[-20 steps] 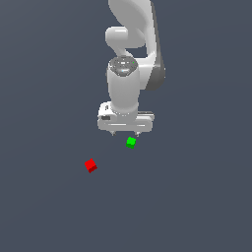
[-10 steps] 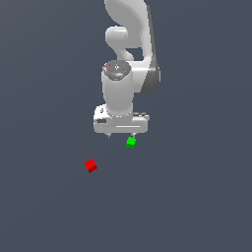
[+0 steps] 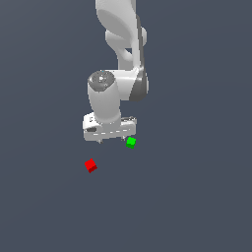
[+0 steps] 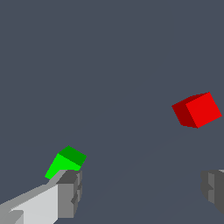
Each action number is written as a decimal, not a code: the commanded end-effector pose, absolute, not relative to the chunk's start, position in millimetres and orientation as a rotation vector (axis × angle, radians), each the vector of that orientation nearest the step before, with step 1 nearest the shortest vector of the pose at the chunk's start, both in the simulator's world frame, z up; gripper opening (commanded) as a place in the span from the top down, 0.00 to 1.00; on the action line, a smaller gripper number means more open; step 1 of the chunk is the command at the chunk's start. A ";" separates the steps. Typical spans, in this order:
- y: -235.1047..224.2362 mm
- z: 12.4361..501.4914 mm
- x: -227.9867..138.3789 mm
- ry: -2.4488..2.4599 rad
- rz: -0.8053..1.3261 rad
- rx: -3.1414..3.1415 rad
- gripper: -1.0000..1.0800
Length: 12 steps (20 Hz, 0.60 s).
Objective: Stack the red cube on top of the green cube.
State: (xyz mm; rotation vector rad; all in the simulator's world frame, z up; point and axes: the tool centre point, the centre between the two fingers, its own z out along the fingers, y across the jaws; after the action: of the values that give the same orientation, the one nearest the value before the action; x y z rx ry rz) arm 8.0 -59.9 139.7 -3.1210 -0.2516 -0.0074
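The red cube (image 3: 90, 165) lies on the dark grey floor, toward the exterior view's left and nearer the camera than the arm. It also shows in the wrist view (image 4: 197, 110). The green cube (image 3: 130, 142) sits just beside the hand's edge on the exterior view's right, and in the wrist view (image 4: 65, 162) it lies right by one fingertip. My gripper (image 3: 111, 140) hangs above the floor between the two cubes, open and empty, with its fingers (image 4: 69, 192) wide apart.
The floor (image 3: 197, 197) is a plain dark grey surface. The white arm (image 3: 120, 44) rises behind the hand.
The hand has moved toward the exterior view's left and a little lower, closer to the red cube. Both cubes lie where they were.
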 end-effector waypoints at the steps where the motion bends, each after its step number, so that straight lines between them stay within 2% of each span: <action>1: -72.5 132.2 11.8 -0.328 -0.007 -3.115 0.04; 12: -127.2 98.0 39.2 -0.678 -0.003 -3.062 0.04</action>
State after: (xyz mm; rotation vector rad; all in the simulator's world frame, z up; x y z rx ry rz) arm 34.6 -119.9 102.8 -3.0726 -0.6273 -0.0033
